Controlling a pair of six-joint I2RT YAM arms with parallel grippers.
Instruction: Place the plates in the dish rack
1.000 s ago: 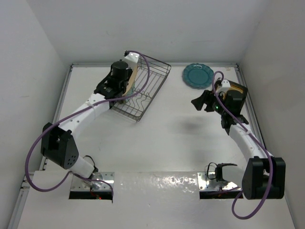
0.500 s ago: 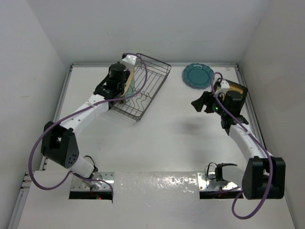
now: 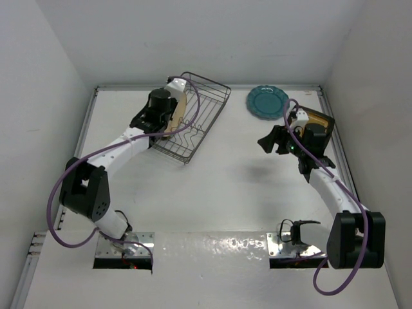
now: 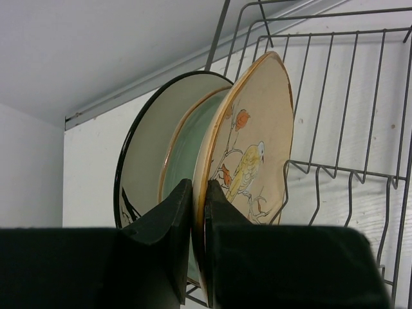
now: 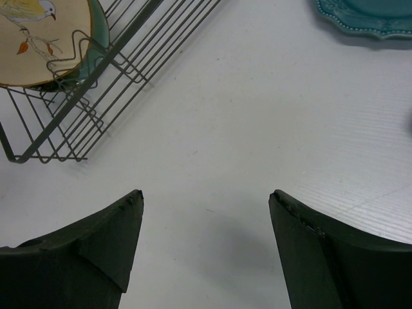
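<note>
The dish rack stands at the back left. My left gripper is shut on the rim of the cream floral plate, which stands on edge in the rack. Behind it stand a pale aqua plate and a grey dark-rimmed plate. The scalloped teal plate lies flat at the back right. A square amber plate lies partly under my right arm. My right gripper hangs open above bare table, holding nothing.
White walls close the table at the back and on both sides. The rack sits at an angle, its near corner pointing toward mid-table. Both arm bases are at the near edge.
The left arm has shifted slightly, lowering the cream plate into the rack. The right arm has barely moved.
</note>
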